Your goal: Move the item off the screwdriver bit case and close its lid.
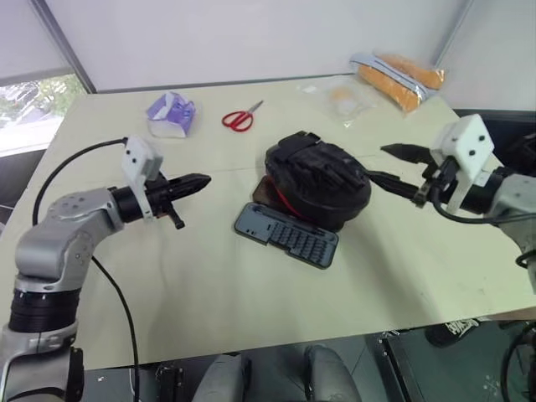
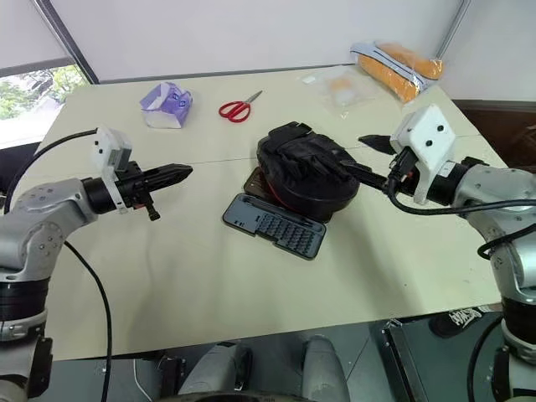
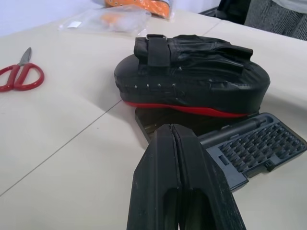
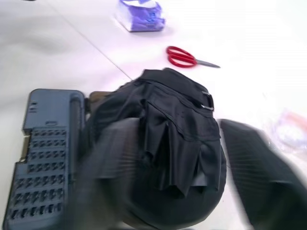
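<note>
Left eye view, scene: the black fabric bag [image 1: 318,182] sits mid-counter [image 1: 209,260] on the far half of the open screwdriver bit case [image 1: 286,234], covering the smoky lid [image 1: 260,194], of which one corner shows.
Right end effector [image 1: 394,165]: fingers spread wide, both still above and to the right of the bag, not yet closed on it.
Left end effector [image 1: 197,182]: fingers pressed together, empty, level, aimed at the bag from the left, well apart from it.
Step in hand: grasping the bag to lift it clear.
Doing it well: bite deep into the fabric, lift straight up before carrying it aside, so the case is not dragged.
Case axis: long side runs from far left to nearer right; bit tray nearest the robot, lid hinged on the far edge.
Bag axis: roughly parallel to the case, red trim along its base.
</note>
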